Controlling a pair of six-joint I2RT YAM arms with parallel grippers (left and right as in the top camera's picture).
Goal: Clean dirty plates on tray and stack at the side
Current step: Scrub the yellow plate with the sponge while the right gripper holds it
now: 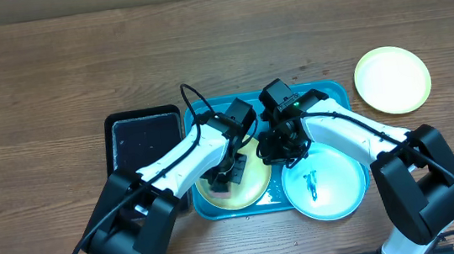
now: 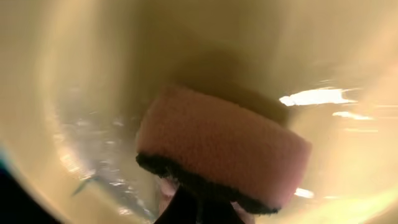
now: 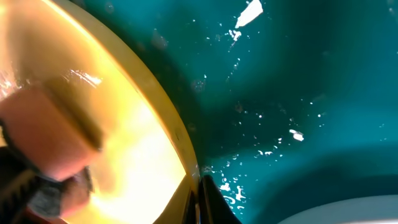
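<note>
A pale yellow-green plate (image 1: 254, 182) lies in the left half of the teal tray (image 1: 325, 93). My left gripper (image 1: 224, 175) is shut on a pink sponge with a dark underside (image 2: 224, 146) and presses it onto this wet plate (image 2: 93, 81). My right gripper (image 1: 274, 152) is shut on the plate's right rim (image 3: 171, 127), with the wet tray floor (image 3: 298, 81) beside it. The sponge also shows in the right wrist view (image 3: 46, 127). A light blue plate (image 1: 330, 185) with a dark smear lies at the tray's right front. A second yellow-green plate (image 1: 392, 80) lies on the table at the right.
A smaller black tray (image 1: 144, 138) lies on the table just left of the teal tray. The brown wooden table (image 1: 52, 69) stretches behind and to both sides.
</note>
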